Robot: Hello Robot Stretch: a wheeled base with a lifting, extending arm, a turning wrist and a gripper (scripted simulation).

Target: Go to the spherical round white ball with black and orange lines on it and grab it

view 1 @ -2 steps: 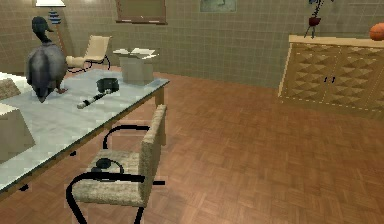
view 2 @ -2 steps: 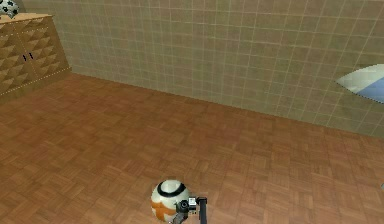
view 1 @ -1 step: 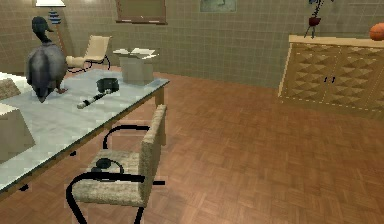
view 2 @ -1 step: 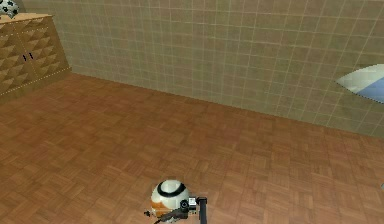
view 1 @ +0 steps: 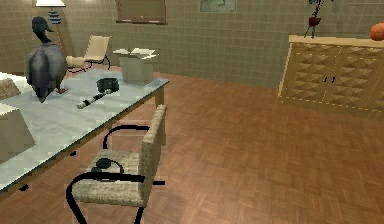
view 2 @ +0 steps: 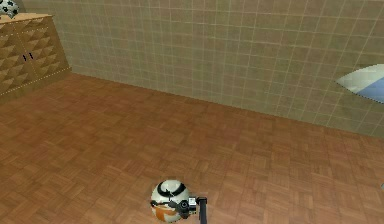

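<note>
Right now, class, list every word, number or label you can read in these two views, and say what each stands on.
No text can be read.
On the ball: black and orange lines, no letters.
On the wall pictures: too small to tell any print.
On the box on the table: no print can be made out.
</note>
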